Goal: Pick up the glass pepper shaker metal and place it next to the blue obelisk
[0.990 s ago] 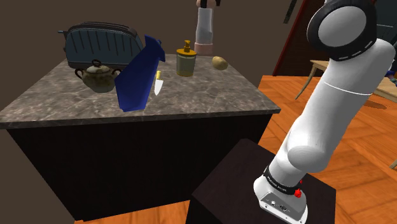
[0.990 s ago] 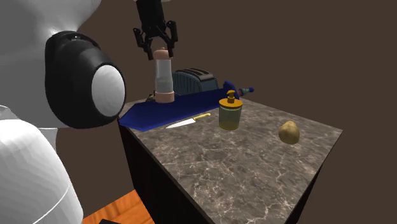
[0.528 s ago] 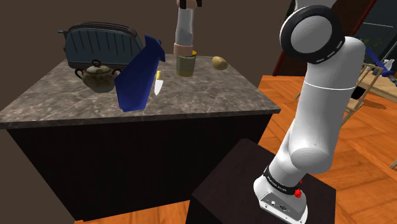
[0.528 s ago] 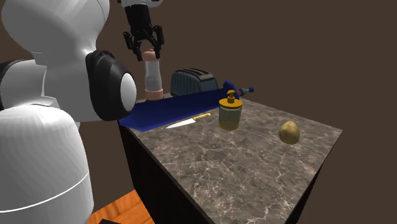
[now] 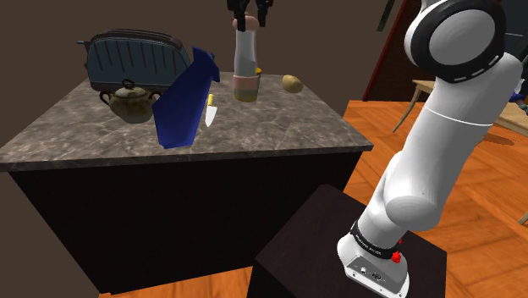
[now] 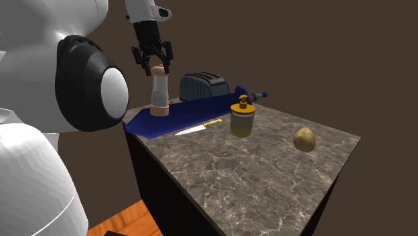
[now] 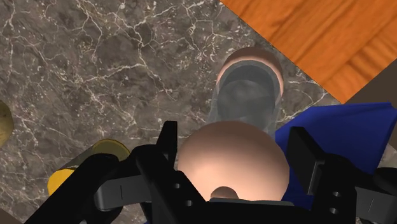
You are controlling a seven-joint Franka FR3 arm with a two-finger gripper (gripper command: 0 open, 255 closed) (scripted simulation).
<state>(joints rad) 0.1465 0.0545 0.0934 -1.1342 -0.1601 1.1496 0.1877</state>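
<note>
Pepper shaker (image 6: 159, 94) hangs at ten o'clock from the jar (image 6: 242, 121) in the second exterior view, cap clasped by the gripper (image 6: 153, 62); lowered here it could knock the blue obelisk (image 6: 194, 110) or tip off the worktop (image 6: 268, 181) edge.

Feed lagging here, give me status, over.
Gripper shut on pepper shaker. Shaker upright, low by blue obelisk; touchdown unclear. Knife and yellow-lidded jar close by.

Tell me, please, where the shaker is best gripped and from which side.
By its rounded pink cap, from straight above, as the gripper holds it. The shaker is upright, tall and slim, and the cap fits between the fingers; the obelisk close beside it would likely crowd a sideways approach.
</note>
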